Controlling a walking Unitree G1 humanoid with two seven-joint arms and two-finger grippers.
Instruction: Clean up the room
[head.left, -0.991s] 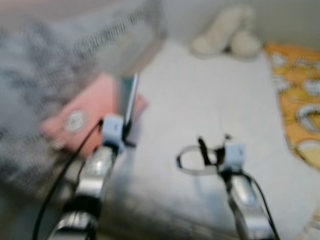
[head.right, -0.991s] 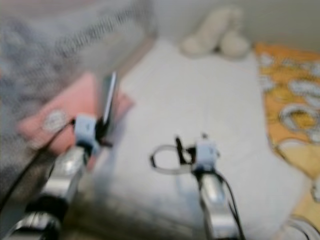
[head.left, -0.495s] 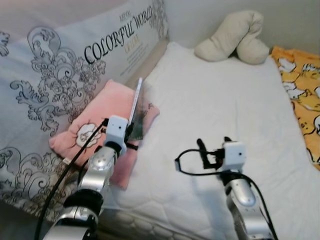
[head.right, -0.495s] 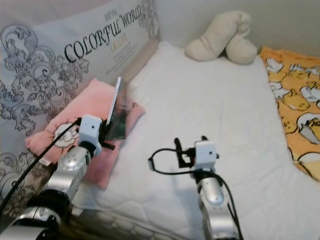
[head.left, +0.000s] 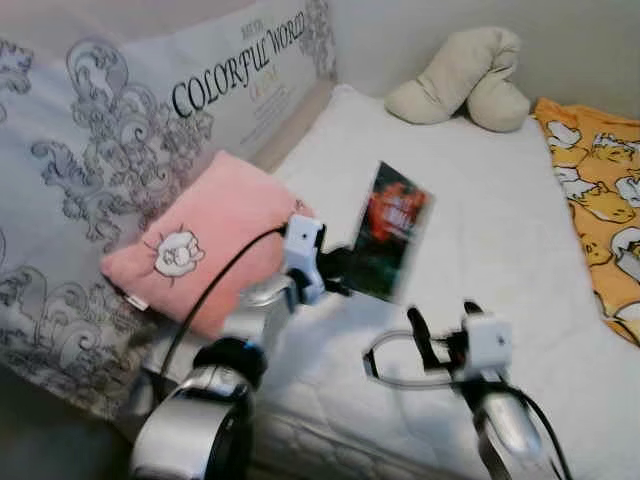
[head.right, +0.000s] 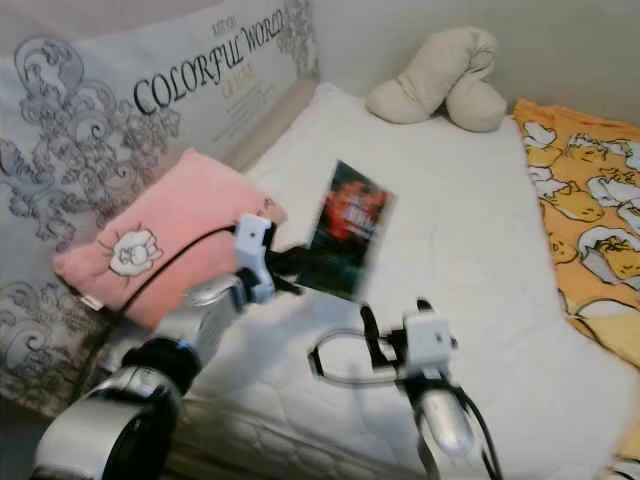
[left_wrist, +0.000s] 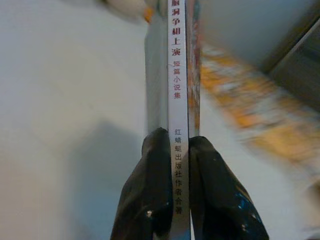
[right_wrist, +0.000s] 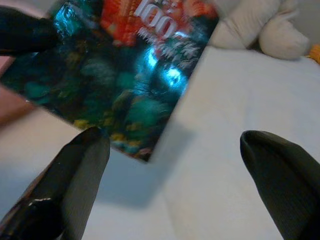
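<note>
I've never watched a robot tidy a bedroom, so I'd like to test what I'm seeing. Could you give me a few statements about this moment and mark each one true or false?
1. The left gripper is holding a book above the white mattress. True.
2. The book lies flat on the pink pillow. False: it is held up in the air, beside the pillow, with its dark cover facing the camera.
3. The right gripper has its fingers spread apart with nothing between them. True.
4. A cream plush toy sits at the far end of the mattress. True.
5. The orange patterned blanket covers the pink pillow. False: the blanket lies on the robot's right side, the pillow on its left.
</note>
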